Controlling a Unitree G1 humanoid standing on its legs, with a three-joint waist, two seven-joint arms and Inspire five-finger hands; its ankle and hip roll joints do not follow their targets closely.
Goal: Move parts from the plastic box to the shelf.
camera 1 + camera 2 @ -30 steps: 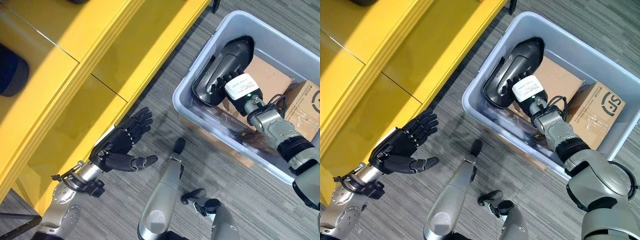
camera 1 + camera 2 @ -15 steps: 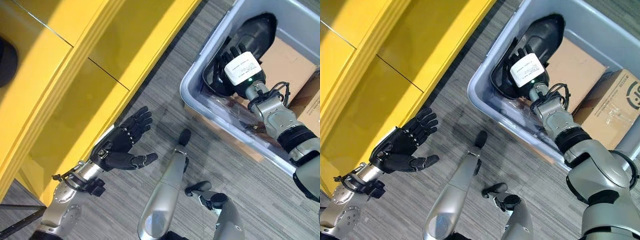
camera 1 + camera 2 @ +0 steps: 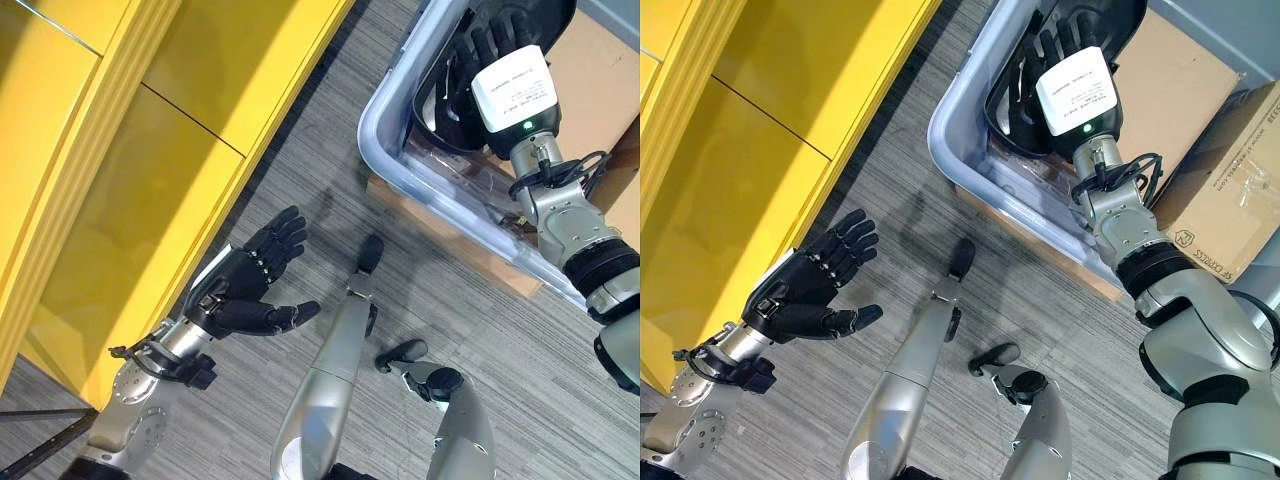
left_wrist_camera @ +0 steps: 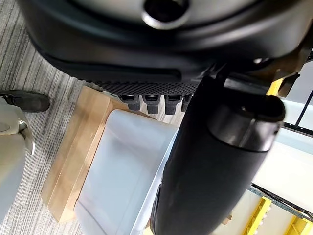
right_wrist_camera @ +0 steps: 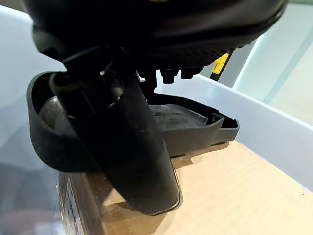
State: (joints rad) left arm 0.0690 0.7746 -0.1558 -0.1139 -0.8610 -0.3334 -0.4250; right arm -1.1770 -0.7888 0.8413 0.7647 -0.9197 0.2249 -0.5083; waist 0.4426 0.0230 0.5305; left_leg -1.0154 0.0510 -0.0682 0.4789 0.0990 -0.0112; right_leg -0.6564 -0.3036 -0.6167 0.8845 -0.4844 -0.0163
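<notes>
Black part (image 3: 1065, 75): you find it inside the plastic box (image 3: 385, 165), in the corner nearest the shelf, resting partly on a cardboard carton (image 3: 1175, 75). It is a moulded shell, hollow side up.
Long axis: it runs from the box's near wall toward its far side, at a slant in the head views; the far end is cut off by the frame edge, so you cannot tell which way the narrow end points.
Right hand (image 3: 1040, 60): your right arm reaches into the box from the lower right, and the hand lies over the part's hollow. In the right wrist view the thumb (image 5: 132, 152) comes down across the part's rim (image 5: 195, 125) and the fingers stretch over its inside.
Right grasp: the fingers have not closed on the part; the hand is still open.
Left hand (image 3: 243, 288): it hangs above the grey carpet just beside the yellow shelf (image 3: 120, 180), palm sideways toward the box, fingers spread and straight, holding nothing.
Other box contents: another cardboard carton (image 3: 1230, 190) sits beside the first, partly cut off; clear plastic wrap lies along the near wall.
Under the box: a cardboard box (image 4: 73, 161) shows in the left wrist view.
</notes>
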